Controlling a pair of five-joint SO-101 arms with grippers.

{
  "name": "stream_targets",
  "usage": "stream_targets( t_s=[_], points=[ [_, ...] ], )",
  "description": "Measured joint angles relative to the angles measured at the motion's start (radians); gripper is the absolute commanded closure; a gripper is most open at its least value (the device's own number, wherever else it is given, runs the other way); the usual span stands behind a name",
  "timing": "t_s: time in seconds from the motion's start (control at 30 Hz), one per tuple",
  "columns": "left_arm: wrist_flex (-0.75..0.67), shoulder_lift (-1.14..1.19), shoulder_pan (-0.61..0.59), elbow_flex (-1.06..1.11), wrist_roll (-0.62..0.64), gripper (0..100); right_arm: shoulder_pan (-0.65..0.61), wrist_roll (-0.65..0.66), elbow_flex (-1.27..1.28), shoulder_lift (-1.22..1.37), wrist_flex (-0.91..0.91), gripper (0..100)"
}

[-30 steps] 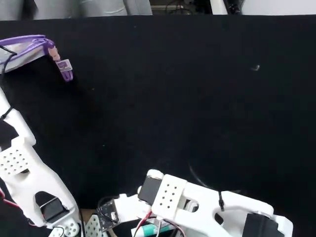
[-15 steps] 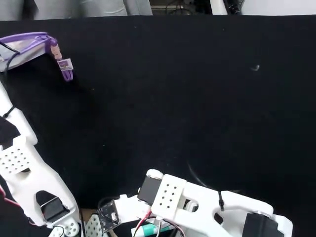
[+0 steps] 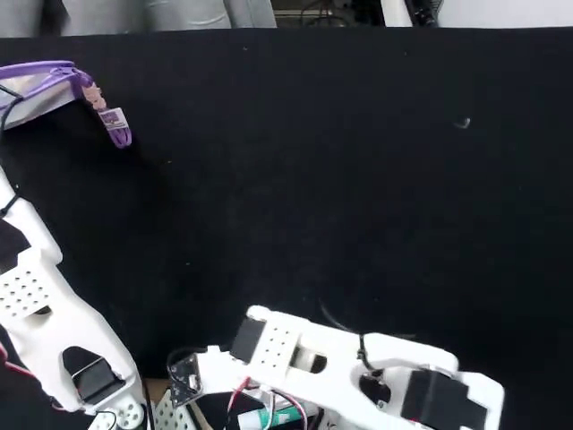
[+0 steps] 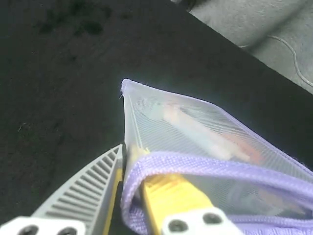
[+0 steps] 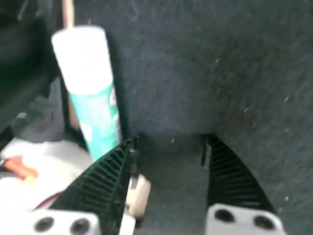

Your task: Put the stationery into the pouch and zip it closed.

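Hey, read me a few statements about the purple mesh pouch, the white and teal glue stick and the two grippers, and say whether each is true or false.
1. The left gripper grips the purple mesh pouch by its rim. True.
2. The right gripper is shut on the white and teal glue stick. False: it is open, and the stick lies beside one finger, not between the two.
3. The pouch is empty. False: an orange and pale item shows through the mesh.
4. In the high view, the pouch sits at the far left of the black table. True.
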Motion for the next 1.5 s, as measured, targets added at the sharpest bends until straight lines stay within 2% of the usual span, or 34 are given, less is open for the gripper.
stream_targets(
  t_s=[0.2,0.53,0.63,0.73,0.87,1.0,1.17,1.37,1.5],
  points=[
    [0.000,0.000,0.000,0.000,0.000,97,0.037,-0.002,-0.129,0.006,0.146,79.0],
    [0.038,0.000,0.037,0.000,0.000,97,0.321,-0.002,-0.388,0.006,0.218,79.0],
    [0.081,0.000,0.081,0.000,0.002,97,0.390,-0.066,-0.446,0.006,0.218,79.1],
    [0.127,0.000,0.127,0.000,0.029,97,0.419,-0.187,-0.459,0.006,0.158,84.1],
    [0.164,0.000,0.196,0.000,0.060,97,0.428,-0.334,-0.459,0.015,0.044,99.2],
    [0.247,-0.002,0.284,-0.031,0.060,97,0.440,-0.420,-0.459,0.015,-0.101,97.2],
    [0.281,-0.002,0.376,-0.052,0.064,97,0.529,-0.454,-0.546,0.017,-0.235,98.7],
    [0.287,-0.021,0.477,-0.057,0.066,97,0.674,-0.459,-0.746,0.025,-0.249,98.7],
    [0.288,-0.072,0.563,-0.057,0.066,97,0.689,-0.457,-0.968,0.140,-0.120,98.7]
  ],
)
